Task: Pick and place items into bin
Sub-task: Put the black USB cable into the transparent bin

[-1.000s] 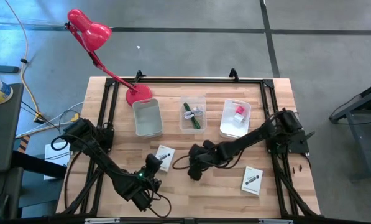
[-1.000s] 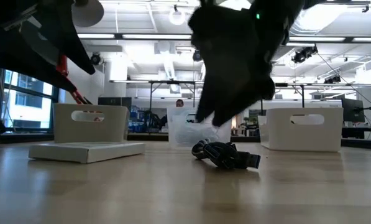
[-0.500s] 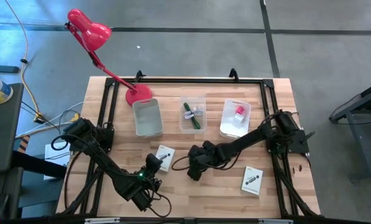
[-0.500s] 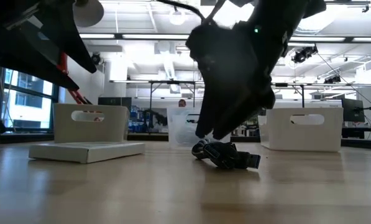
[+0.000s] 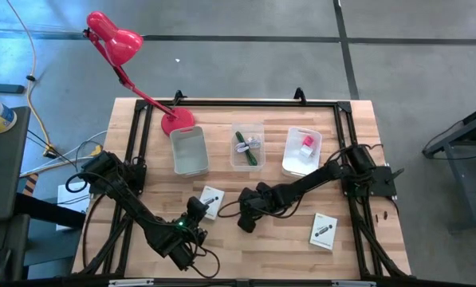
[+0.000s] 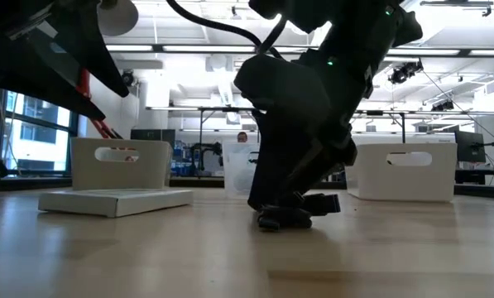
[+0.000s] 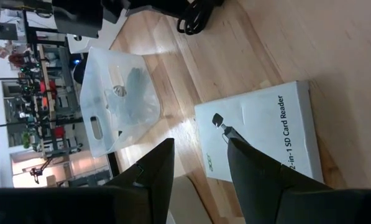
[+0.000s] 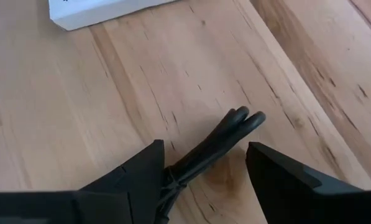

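Right hand (image 8: 201, 165) low at the table — fingers spread around black cable (image 8: 219, 142).

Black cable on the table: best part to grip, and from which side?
Take the black cable across its bundled middle, from straight above. It lies flat on the table, folded into parallel strands with a looped end, so fingers set either side of the strands close across the bundle. The right claw already straddles it, open. The left claw waits open over a white box.
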Robot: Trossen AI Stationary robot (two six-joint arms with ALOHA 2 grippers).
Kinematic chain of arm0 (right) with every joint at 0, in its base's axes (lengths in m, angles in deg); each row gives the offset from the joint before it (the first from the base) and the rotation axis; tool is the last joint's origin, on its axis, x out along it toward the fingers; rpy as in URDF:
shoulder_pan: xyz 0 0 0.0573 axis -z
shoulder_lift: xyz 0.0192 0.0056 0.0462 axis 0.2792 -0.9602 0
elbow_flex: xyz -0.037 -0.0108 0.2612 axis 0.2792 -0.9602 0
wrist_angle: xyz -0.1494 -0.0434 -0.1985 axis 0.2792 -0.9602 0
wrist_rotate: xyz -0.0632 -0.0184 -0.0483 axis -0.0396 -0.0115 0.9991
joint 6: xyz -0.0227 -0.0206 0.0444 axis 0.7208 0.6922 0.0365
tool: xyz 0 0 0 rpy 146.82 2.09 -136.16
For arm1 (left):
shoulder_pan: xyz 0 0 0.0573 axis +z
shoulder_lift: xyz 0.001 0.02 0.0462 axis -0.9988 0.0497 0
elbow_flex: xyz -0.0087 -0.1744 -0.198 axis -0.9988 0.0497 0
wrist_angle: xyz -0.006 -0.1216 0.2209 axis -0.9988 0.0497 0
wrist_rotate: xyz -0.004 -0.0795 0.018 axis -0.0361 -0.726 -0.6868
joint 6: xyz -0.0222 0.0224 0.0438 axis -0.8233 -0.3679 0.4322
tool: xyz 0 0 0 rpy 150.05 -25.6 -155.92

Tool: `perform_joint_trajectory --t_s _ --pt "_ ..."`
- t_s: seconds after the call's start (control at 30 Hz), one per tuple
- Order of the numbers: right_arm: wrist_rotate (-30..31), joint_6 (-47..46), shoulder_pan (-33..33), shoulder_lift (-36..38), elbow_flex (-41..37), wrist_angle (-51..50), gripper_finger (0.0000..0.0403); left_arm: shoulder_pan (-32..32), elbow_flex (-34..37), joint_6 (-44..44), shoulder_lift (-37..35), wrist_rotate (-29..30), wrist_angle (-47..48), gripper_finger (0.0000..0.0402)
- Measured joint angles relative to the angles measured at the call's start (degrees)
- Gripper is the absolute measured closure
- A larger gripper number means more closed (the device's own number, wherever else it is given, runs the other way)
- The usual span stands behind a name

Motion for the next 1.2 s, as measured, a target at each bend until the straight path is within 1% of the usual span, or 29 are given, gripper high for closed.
perform_joint_trajectory --t_s 0.17,0.47,0.7,1.07,1.2 --pt "1.0 2.4 0.0 0.0 0.0 0.0 0.0198 0.0 0.0 0.0 0.0 0.2 0.1 0.0263" --pt "1.3 7.5 0.0 0.0 0.0 -0.2 0.0268 0.0 0.0 0.0 0.0 0.2 0.1 0.0263" --pt "1.5 9.6 0.1 0.0 0.0 -1.6 0.0305 0.0 0.0 0.0 0.0 0.2 0.0 0.0263" --pt "7.9 11.3 0.2 1.5 -0.2 -5.8 0.0373 0.0 0.0 -0.1 0.0 0.3 0.0 0.0263" --pt "10.3 11.3 0.2 3.9 -0.2 -8.0 0.0377 0.0 0.0 -0.1 0.0 0.3 0.0 0.0263"
